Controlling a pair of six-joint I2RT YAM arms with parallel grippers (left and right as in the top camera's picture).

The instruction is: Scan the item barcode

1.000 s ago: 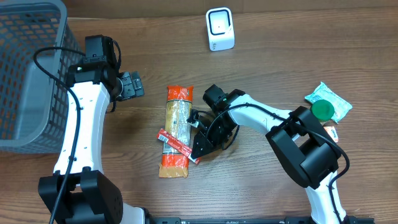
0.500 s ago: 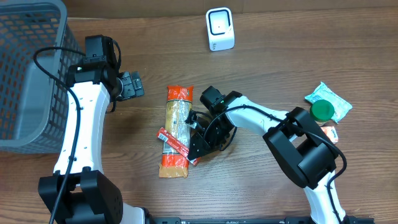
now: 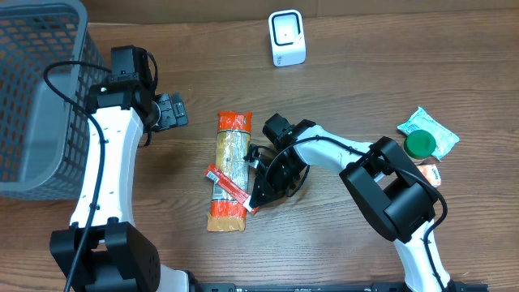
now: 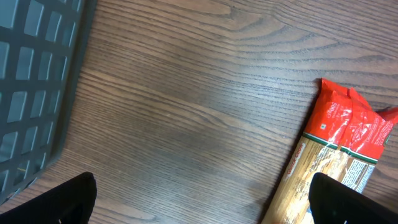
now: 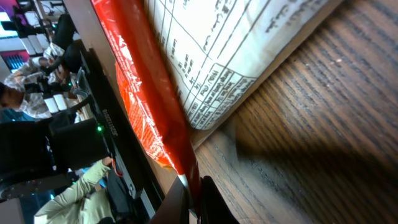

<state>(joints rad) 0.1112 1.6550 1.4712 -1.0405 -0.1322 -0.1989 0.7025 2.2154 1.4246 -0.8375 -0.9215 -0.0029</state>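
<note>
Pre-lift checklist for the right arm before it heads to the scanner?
1. Right gripper shut on the red stick pack: ok, the wrist view shows the pack's end pinched.
2. Red stick pack free of the pasta bag: not ok, it lies across the bag.
3. Scanner face unobstructed: ok.
4. Barcode side of the stick pack known: cannot tell.
5. Left gripper open and off to the side: ok.
</note>
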